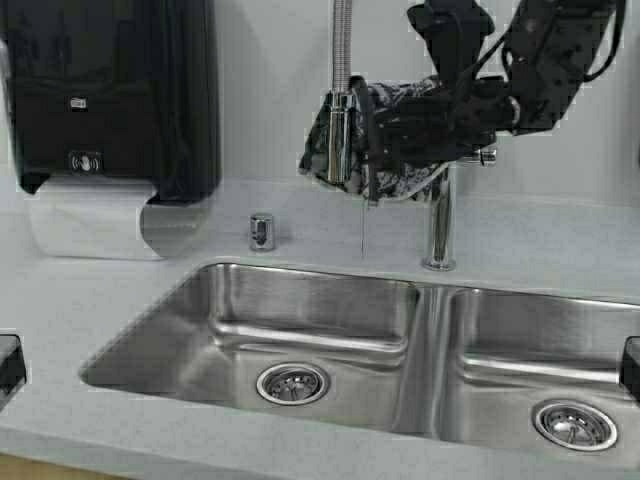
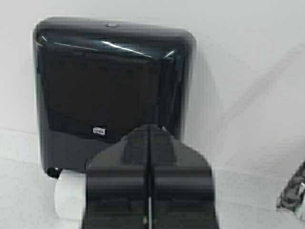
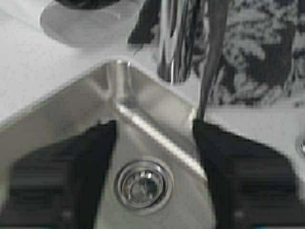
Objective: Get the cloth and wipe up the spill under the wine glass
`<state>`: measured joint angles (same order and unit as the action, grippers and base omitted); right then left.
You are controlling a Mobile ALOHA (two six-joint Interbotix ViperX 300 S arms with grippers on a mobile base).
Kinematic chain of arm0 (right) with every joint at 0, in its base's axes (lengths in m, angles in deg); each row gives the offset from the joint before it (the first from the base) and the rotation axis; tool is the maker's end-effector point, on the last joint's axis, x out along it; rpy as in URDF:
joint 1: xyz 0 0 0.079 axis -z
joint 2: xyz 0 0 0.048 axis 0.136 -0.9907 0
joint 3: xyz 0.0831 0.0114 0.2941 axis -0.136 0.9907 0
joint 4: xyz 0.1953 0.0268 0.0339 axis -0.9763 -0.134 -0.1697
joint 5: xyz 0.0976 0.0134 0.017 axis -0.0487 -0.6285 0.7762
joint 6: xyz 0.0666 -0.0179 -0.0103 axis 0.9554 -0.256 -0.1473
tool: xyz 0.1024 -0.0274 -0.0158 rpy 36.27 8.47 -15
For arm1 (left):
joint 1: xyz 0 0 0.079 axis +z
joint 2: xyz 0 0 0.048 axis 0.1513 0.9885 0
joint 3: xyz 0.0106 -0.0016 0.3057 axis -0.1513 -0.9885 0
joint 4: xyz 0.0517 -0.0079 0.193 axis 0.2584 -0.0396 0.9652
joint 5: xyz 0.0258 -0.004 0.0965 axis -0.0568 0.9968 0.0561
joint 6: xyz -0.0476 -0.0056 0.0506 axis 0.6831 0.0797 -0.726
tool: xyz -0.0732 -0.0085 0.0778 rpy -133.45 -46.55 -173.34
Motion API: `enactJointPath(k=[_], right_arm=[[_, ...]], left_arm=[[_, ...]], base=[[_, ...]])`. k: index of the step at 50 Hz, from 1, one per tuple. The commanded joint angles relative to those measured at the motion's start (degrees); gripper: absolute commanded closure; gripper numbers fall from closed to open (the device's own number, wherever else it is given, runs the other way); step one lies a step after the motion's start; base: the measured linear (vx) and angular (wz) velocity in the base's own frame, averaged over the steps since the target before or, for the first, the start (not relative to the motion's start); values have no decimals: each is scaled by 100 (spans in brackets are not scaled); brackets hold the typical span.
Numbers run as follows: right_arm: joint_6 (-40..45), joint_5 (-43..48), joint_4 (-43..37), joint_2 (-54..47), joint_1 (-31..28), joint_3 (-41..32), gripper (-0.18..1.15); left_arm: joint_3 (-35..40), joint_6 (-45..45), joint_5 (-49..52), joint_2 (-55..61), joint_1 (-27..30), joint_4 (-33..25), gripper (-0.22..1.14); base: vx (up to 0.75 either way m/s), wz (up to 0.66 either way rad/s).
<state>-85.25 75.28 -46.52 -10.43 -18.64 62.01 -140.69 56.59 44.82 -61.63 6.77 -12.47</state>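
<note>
The cloth (image 1: 322,140), dark with a white leafy print, hangs bunched over the faucet head (image 1: 341,140) above the sink. My right gripper (image 1: 378,135) reaches in from the upper right and sits against the cloth's right side. In the right wrist view my right gripper (image 3: 155,129) is open, with nothing between its fingers (image 3: 62,176). There the cloth (image 3: 257,52) hangs just beyond the fingertips. My left gripper (image 2: 150,136) is shut and empty, facing the towel dispenser. The wine glass and the spill are out of view.
A black paper towel dispenser (image 1: 110,90) with a white sheet (image 1: 85,220) hanging out stands at the back left. The double steel sink (image 1: 300,275) fills the front, with a drain (image 1: 292,383) in the left basin. The faucet post (image 1: 438,225) and a small chrome cap (image 1: 262,232) stand behind it.
</note>
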Motion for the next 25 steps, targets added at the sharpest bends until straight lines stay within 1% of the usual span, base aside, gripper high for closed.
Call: enactJointPath(k=[1, 16, 25], right_arm=[[9, 141, -26, -62, -9, -246, 4], [0, 149, -141, -404, -9, -404, 4], [-18, 149, -404, -466, -9, -404, 4]], left_arm=[[70, -9, -26, 18, 0, 0, 89], [70, -9, -26, 18, 0, 0, 89], [70, -9, -26, 9, 0, 0, 89]], base=[[12, 3], [11, 3], [8, 2]])
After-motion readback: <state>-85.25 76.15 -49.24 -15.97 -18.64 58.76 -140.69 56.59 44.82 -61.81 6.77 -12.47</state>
